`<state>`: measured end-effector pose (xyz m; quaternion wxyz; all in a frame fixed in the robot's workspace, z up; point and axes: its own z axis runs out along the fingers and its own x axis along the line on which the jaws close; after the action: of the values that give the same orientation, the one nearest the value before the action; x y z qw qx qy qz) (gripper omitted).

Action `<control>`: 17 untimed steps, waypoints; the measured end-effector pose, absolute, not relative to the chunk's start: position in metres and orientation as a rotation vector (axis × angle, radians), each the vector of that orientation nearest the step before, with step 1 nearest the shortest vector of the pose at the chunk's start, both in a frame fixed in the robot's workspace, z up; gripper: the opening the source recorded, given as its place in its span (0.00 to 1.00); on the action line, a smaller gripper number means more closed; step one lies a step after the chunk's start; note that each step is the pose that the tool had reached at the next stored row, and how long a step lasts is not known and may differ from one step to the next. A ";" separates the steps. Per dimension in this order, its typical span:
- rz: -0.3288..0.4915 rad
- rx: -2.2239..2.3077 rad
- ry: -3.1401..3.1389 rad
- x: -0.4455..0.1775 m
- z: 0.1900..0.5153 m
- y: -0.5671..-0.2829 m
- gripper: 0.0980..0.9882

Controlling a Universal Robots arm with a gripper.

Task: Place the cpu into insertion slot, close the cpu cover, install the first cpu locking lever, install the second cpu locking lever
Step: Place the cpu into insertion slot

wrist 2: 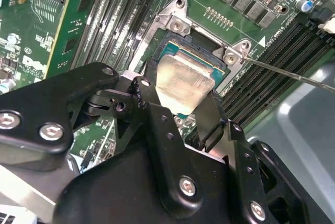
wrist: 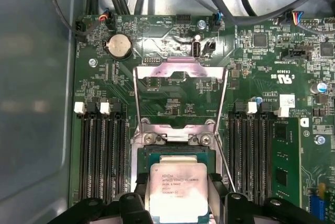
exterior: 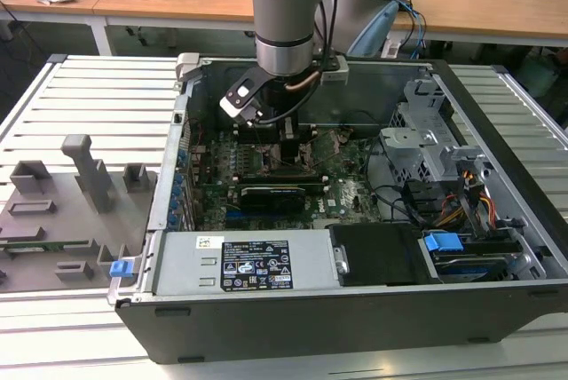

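The tool [wrist 2: 179, 98] is clenched on the cpu [wrist 2: 184, 80] by two opposite edges, prob. to keep the chip level. Cpu hangs right over the insertion slot [wrist: 178, 152], mid-board; can't tell if seated. The cpu cover [wrist: 180, 71] stands tilted back, leaving slot accessible. Lever wire [wrist 2: 293, 75] sticks out free beside the slot.

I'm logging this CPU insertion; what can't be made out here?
Second wrist view: the gripper covers edges of the cpu, so seating in the insertion slot is unclear.
First wrist view: the picture's edge cuts the cpu's near side.
Exterior view: the arm hides the slot.
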<state>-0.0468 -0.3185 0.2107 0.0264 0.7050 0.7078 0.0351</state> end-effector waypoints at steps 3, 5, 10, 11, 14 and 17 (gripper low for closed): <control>0.104 2.182 2.187 -0.047 0.208 -0.319 0.48; 0.101 2.188 2.184 -0.045 0.207 -0.319 0.48; 0.098 2.196 2.174 -0.045 0.204 -0.319 0.48; 0.098 2.196 2.174 -0.045 0.204 -0.319 0.50; 0.098 2.196 2.174 -0.045 0.203 -0.319 0.57; 0.098 2.196 2.174 -0.045 0.204 -0.318 0.57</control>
<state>-0.0446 -0.3185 0.2041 0.0248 0.7101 0.7029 0.0317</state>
